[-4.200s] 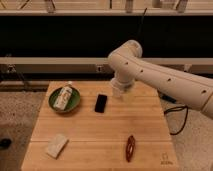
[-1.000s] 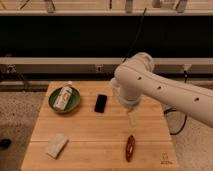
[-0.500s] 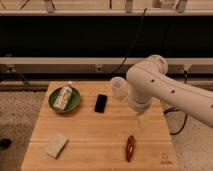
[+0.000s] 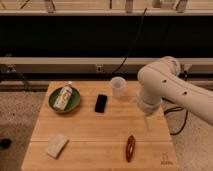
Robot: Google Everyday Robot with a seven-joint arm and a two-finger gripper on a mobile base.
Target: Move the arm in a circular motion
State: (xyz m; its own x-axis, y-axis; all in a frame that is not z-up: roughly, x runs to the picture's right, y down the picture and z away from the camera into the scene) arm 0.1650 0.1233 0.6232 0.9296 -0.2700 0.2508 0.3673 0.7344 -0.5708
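The arm [image 4: 170, 87] fills the right side of the view. It is a thick, glossy white tube with a rounded, bulbous joint, and a few small dark holes dot its shell. It comes in from the right edge, bends at the joint over the surface's right rim, and turns downward. Below that bend the gripper [image 4: 149, 122] shows as a pale, tapering shape pointing down, high over the right part of the surface [image 4: 100, 135]. Whether it is apart or together cannot be told.

The surface is a light wooden board with visible plank grain. On its left sits a round green bowl [image 4: 52, 102], and a pale bottle [image 4: 64, 96] with a label lies on its side in it. Just right of the bowl a flat black phone [image 4: 101, 103] lies face up. Near the back edge stands a small translucent cup [image 4: 117, 86], close beside the arm's lower segment. A pale rectangular block [image 4: 56, 145] rests near the front left corner. A slim reddish-brown oblong object [image 4: 130, 147] lies near the front edge, below the gripper and apart from it. A dark cable [image 4: 131, 45] runs down behind the surface.
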